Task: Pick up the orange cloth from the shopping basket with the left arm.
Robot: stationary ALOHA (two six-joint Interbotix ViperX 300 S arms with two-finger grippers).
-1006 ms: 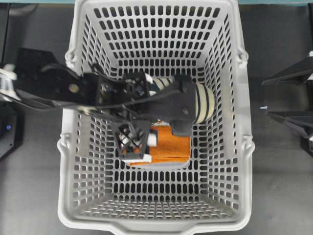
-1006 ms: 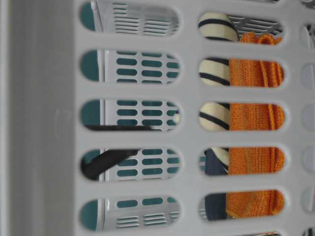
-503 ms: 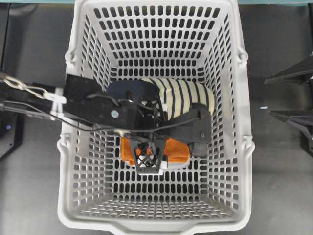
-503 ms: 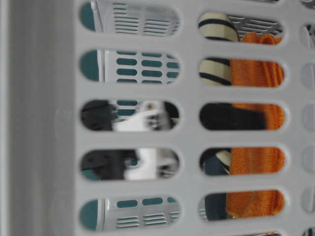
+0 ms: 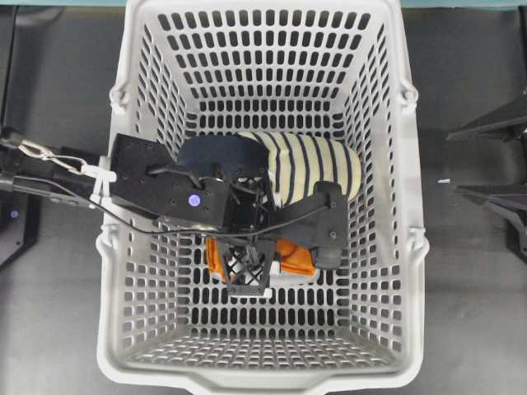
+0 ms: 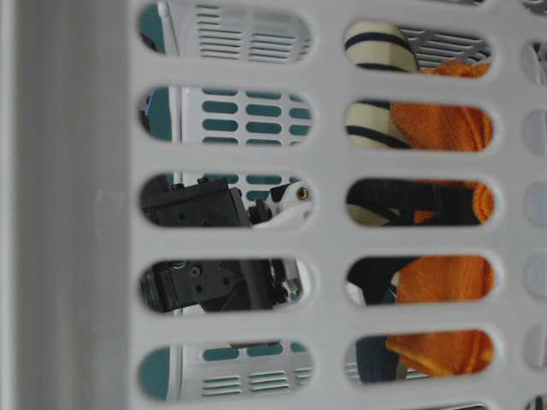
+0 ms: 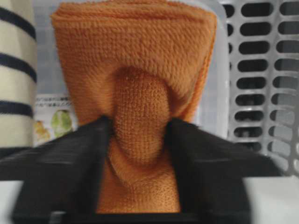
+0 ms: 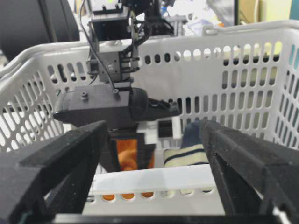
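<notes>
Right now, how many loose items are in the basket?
3 visible. The orange cloth lies mid-basket, a fold of it pinched between the left gripper jaws. The striped slipper lies beside it, toward the far wall, and a clear plastic container lies under the cloth. The arm hides part of the basket floor, so more may be hidden.

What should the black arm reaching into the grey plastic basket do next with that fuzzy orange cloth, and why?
Probably lift straight up. The left gripper has its fingers pinching a raised fold of the fuzzy orange cloth, so the grasp looks made. The cloth still sits low inside the grey slotted basket, beside the striped slipper, so rising should clear both.
</notes>
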